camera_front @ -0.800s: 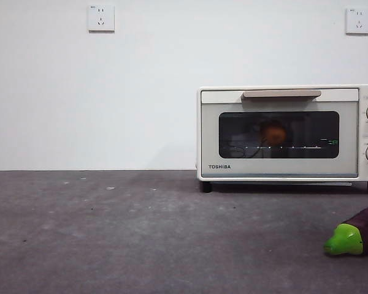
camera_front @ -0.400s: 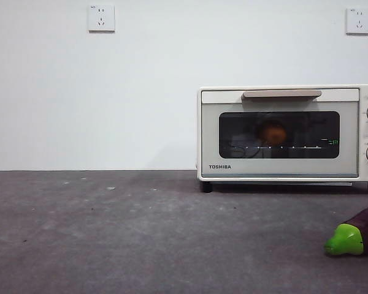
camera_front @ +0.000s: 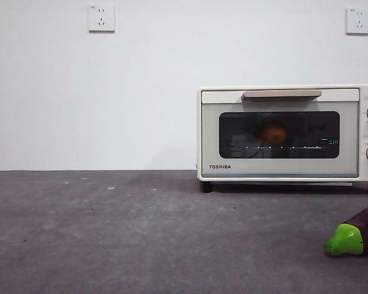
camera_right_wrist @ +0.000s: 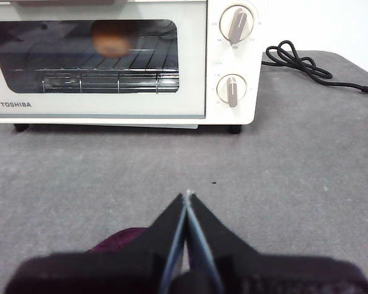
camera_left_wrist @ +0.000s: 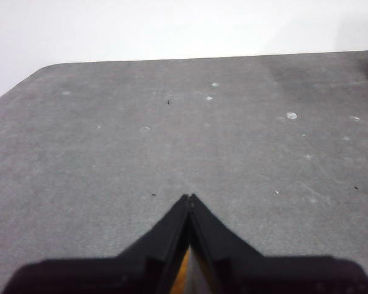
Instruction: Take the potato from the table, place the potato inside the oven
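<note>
A wide stretch of dark grey mottled tabletop (camera_front: 110,233) lies open left of the cream-white boxy toaster oven (camera_front: 282,131), its glass door shut; a purple eggplant with green cap (camera_front: 356,236) blocks the near right corner.

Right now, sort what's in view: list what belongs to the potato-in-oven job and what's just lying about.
Belongs to the job:
- potato, on the rack behind the shut door
- oven
- table

Just lying about:
- eggplant, on the table before the oven
- power cord
- wall sockets
</note>
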Available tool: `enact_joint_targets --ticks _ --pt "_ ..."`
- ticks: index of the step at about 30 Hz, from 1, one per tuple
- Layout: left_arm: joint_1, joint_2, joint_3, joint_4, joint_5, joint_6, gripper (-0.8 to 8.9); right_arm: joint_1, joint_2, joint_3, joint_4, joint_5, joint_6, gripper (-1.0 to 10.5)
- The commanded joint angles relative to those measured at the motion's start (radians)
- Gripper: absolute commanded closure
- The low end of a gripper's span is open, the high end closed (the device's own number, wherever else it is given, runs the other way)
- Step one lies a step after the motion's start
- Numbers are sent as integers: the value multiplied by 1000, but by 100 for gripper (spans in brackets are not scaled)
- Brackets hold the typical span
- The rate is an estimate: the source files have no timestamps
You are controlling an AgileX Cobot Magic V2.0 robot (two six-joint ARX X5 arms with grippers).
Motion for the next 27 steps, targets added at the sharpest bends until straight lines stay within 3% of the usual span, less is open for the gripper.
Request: enact_joint_targets --ticks 1,27 --pt "3 2 -10 5 -2 14 816 0 -2 -10 5 -2 0 945" --pt "3 2 -10 5 -2 14 816 0 -1 -10 5 9 0 945"
